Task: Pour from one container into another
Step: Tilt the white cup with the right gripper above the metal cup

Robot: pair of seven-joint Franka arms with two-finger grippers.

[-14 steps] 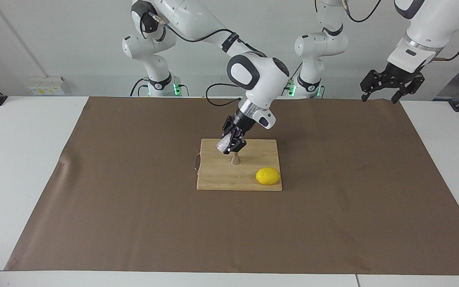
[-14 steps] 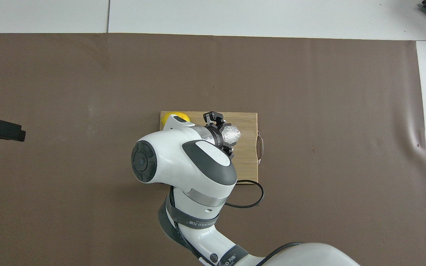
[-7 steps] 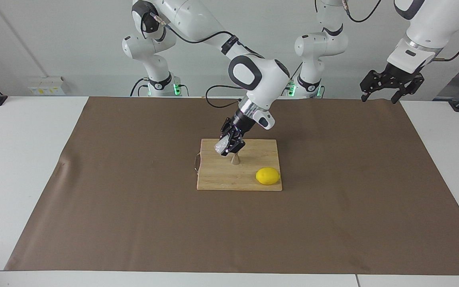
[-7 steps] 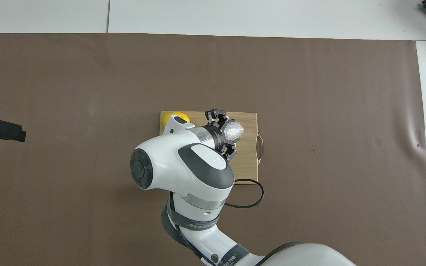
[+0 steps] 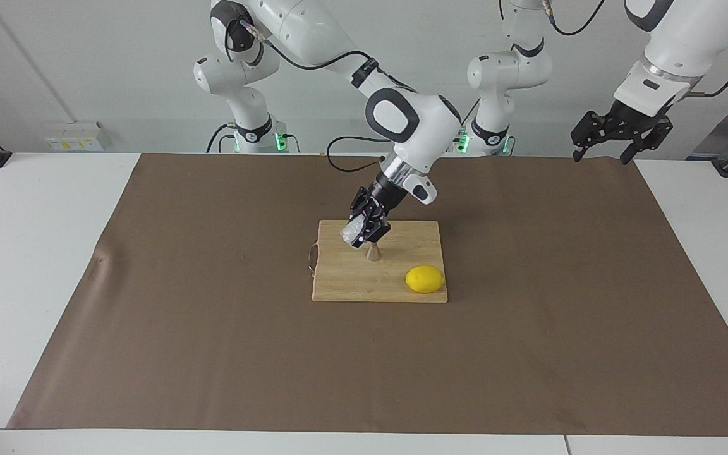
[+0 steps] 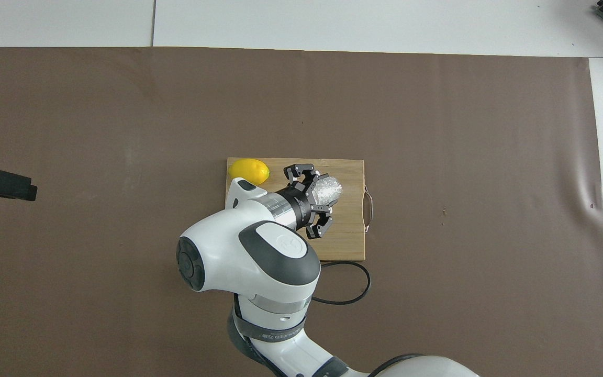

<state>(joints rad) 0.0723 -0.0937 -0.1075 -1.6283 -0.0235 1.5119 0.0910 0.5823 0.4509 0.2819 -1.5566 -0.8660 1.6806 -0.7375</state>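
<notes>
The clear faceted glass cup is tilted on its side in my right gripper, which is shut on it just above the cutting board. It also shows in the overhead view, in the right gripper. The steel hourglass jigger stands upright on the board directly under the gripper, and only its lower cone shows. It is hidden in the overhead view. My left gripper waits open and empty in the air over the table's edge at the left arm's end.
A yellow lemon lies on the wooden board, on the corner farthest from the robots toward the left arm's end; it also shows from overhead. A brown mat covers the table. A black cable loops beside the board.
My right arm has turned its gripper slightly and kept the tilted glass in place. The lemon is now uncovered from overhead. The left arm has not moved.
</notes>
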